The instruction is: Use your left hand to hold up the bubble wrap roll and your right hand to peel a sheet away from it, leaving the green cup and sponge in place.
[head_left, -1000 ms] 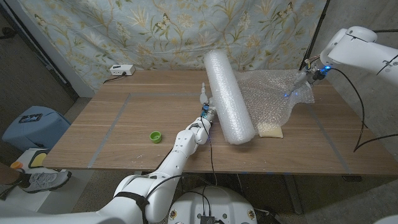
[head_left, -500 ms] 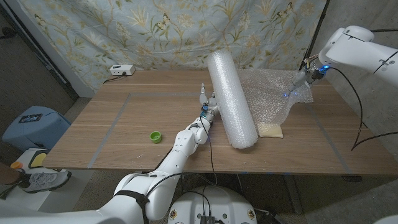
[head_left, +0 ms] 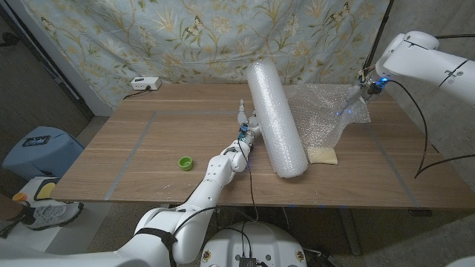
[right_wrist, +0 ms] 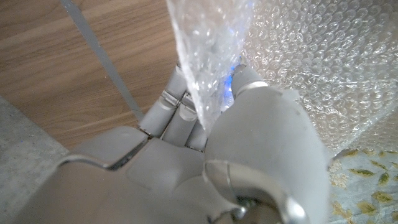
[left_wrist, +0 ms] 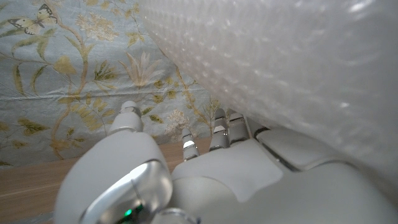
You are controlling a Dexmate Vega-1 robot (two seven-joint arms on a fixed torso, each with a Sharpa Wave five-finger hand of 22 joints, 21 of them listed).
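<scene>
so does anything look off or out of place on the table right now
Mostly the sponge: the peeled sheet drapes over its far edge. The bubble wrap roll stands tilted against the left hand. The green cup sits undisturbed.

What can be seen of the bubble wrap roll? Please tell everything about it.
The bubble wrap roll is a long, thick cylinder of clear, whitish bubbled plastic. It leans tilted, its near end on the wooden table, its far end raised toward the curtain. The left hand touches its left side. A loose sheet spreads from its right side to the raised right hand, which holds the sheet's bunched edge. A yellowish sponge lies beside its near end, partly under the sheet.
</scene>
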